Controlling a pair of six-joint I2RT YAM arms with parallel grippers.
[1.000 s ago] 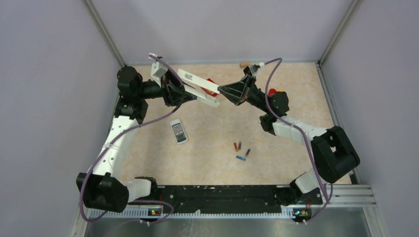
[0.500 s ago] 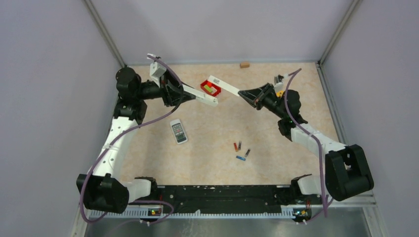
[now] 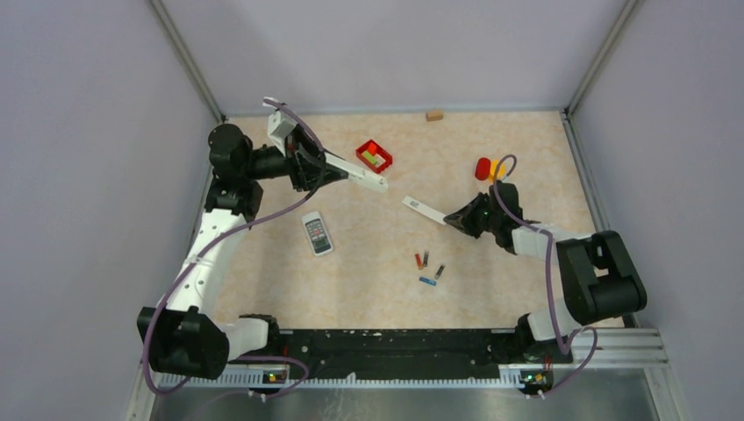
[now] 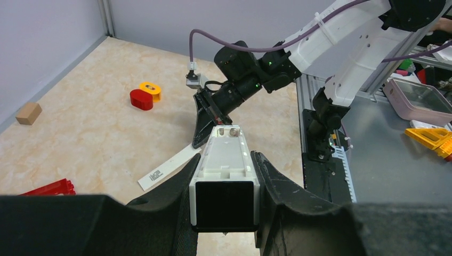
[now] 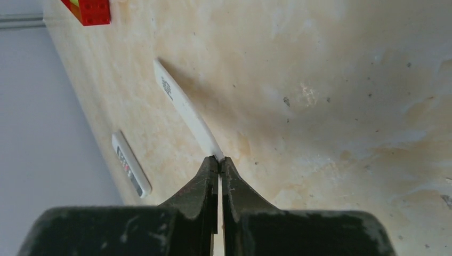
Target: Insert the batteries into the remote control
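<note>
Evidently the remote (image 4: 224, 154) is clamped, compartment exposed, in the part-closed left gripper (image 3: 338, 168) — ready for the batteries (image 3: 427, 266) — while its cover (image 5: 184, 106) is pinched clear in the tight-closed right gripper (image 5: 218, 161).

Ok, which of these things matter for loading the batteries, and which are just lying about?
Job: held white remote, compartment open; battery cover; four batteries.
Lying about: second remote; red box of small blocks; red piece; yellow piece; wooden block.
</note>
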